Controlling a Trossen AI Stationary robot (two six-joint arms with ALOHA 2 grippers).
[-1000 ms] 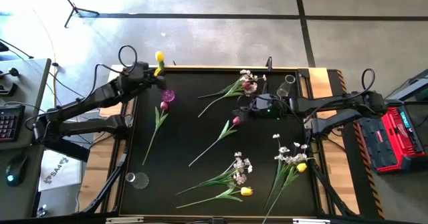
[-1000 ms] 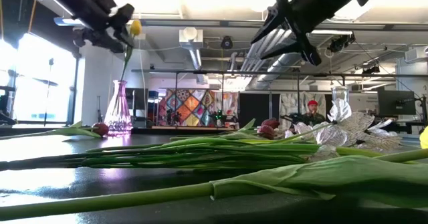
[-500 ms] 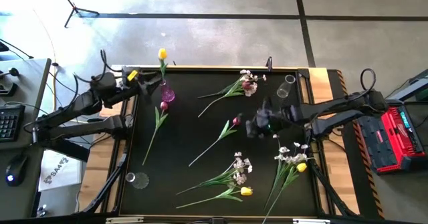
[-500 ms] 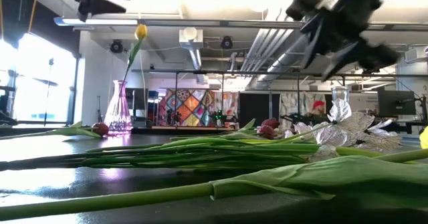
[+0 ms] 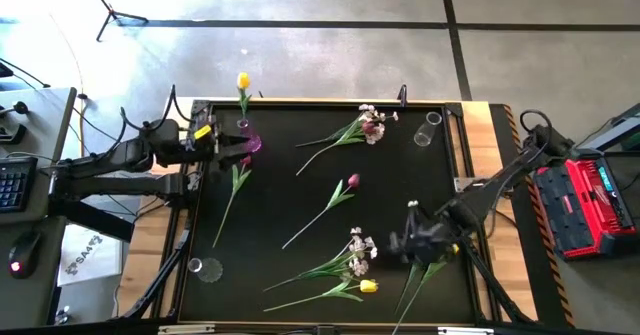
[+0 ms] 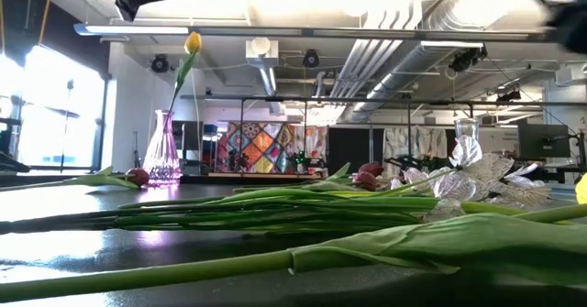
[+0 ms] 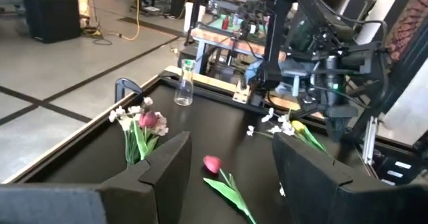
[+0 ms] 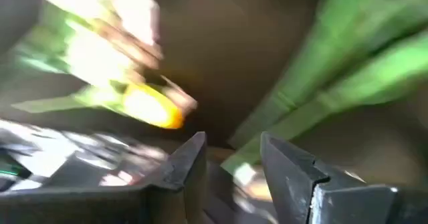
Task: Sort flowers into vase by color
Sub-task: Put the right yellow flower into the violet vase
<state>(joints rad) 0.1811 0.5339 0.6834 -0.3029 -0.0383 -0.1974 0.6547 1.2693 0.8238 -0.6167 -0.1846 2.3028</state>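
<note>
Black table (image 5: 300, 205), viewed from above: one yellow tulip (image 5: 242, 81) stands in the pink vase (image 5: 250, 142) at the far left corner. A clear vase (image 5: 428, 127) stands at the far right, and a glass (image 5: 205, 269) near left. Loose flowers lie scattered: a red tulip (image 5: 245, 159) just beside the pink vase, another red tulip (image 5: 351, 182) mid-table, a white spray (image 5: 371, 122) at the back, a spray (image 5: 360, 247) and second yellow tulip (image 5: 369, 286) near the front.

Your left pincer (image 7: 231, 160) waits just inside the table's left edge beside the pink vase, fingers spread, holding nothing.

Your right pincer (image 8: 231, 154) hovers low over the front-right bundle, jaws parted, empty, with a third yellow tulip (image 8: 150, 107) and green stems (image 8: 328, 77) just ahead.

Step in hand, as I judge it: picking that yellow tulip.

- Grip the stem, not the bloom.
- White blossoms lie against it; choose a stretch of stem apart from them, or both may lift.
- Close only once one stem sits between the fingers.
</note>
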